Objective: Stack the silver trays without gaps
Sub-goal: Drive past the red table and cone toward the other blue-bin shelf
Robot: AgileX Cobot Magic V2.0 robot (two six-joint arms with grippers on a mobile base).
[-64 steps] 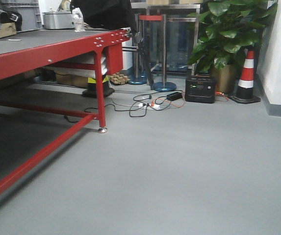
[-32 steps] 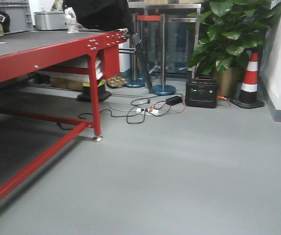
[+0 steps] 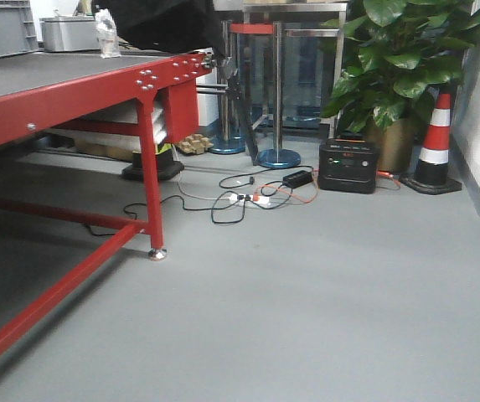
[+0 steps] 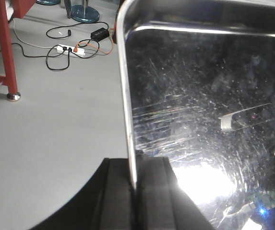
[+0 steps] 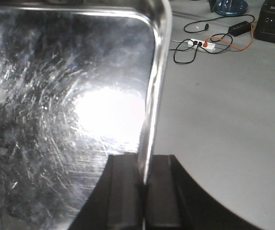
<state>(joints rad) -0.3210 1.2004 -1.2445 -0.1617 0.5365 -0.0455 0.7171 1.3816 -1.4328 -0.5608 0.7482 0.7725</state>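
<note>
Our left gripper is clamped on the out-turned rim of the silver tray. One black finger sits outside the rim and the other inside, with the thin steel edge running away between them. Our right gripper pinches a side rim of the silver tray in the same fashion (no view shows both clamps at once, so we cannot tell whether we hold one pan or a nested pair). In both wrist views the scratched, mirror-bright pan bottom carries a broad white glare close to the fingers, and the pan is held up off the grey floor. We place the rest from the white power strip lying on that floor. From the left wrist the strip lies to the left of the tray's rounded far corner. From the right wrist it lies to the right of the far corner. A black adapter lies just behind the strip, and a black power station stands near it to the right. The red table sets its corner leg to the left of the strip. A blue-based stanchion stands behind the strip. A potted plant and a striped cone stand further right, past the power station.
</note>
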